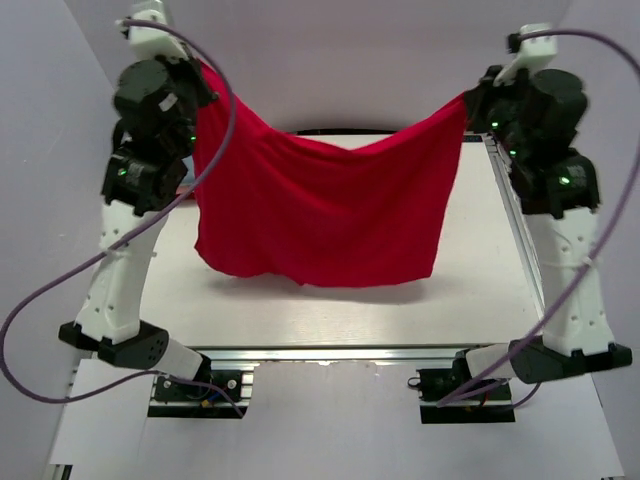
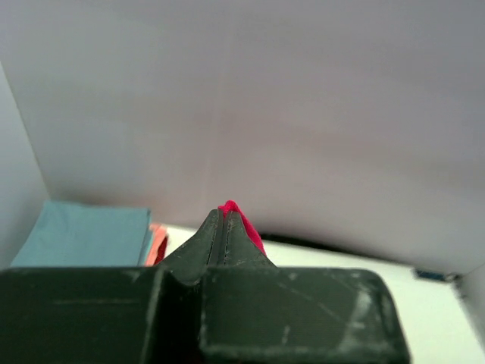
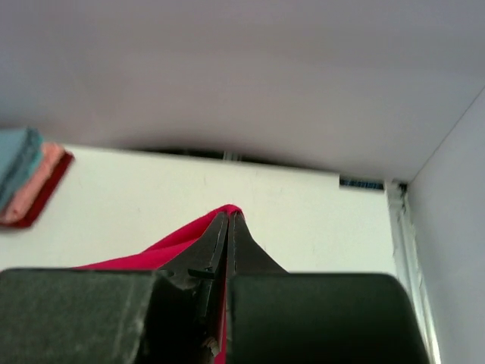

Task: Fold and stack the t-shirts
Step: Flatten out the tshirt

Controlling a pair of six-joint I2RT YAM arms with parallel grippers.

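Note:
A bright red t-shirt hangs spread out in the air over the white table. It is held up by its two top corners, and its lower hem dangles just above the table. My left gripper is shut on the shirt's left corner; in the left wrist view red cloth pokes out past the pinched tips of that gripper. My right gripper is shut on the right corner, with cloth trailing left from its tips. A folded stack of light blue, salmon-pink and red lies at the table's far left.
Pale walls close in the table at the back and both sides. A metal rail runs along the right table edge. Purple cables loop beside each arm. In the top view the hanging shirt and the left arm hide the folded stack.

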